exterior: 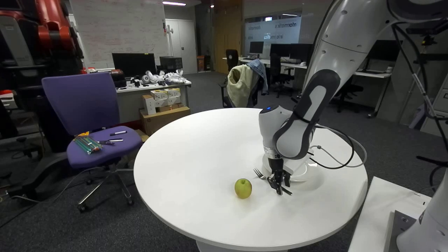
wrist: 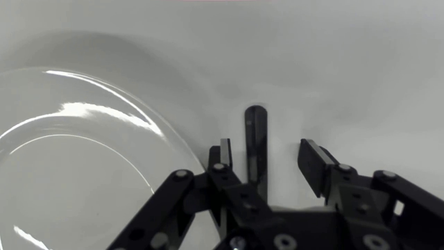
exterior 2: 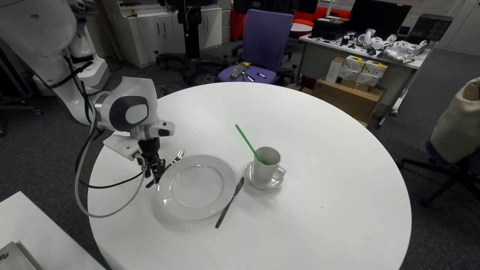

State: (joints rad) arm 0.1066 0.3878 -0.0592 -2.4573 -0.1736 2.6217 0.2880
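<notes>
My gripper (wrist: 264, 149) stands open, its two fingers on either side of a fork's dark handle (wrist: 256, 139), with a gap on each side in the wrist view. In an exterior view the fork (exterior: 259, 173) lies on the white round table, tines pointing away from the gripper (exterior: 283, 189). The handle end sticks out past the fingers. A white plate (exterior 2: 197, 187) sits right beside the fork; its rim comes close to the left finger in the wrist view. The fork's tines (exterior 2: 180, 154) also show in an exterior view, while part of its handle is hidden behind the gripper.
A green apple (exterior: 243, 188) rests on the table (exterior: 189, 157) near the gripper. Across the plate lie a knife (exterior 2: 230, 202) and a white cup (exterior 2: 267, 165) on a saucer (exterior 2: 264, 184), with a green stick (exterior 2: 246, 141) in the cup. Cables (exterior 2: 112, 215) loop from the arm.
</notes>
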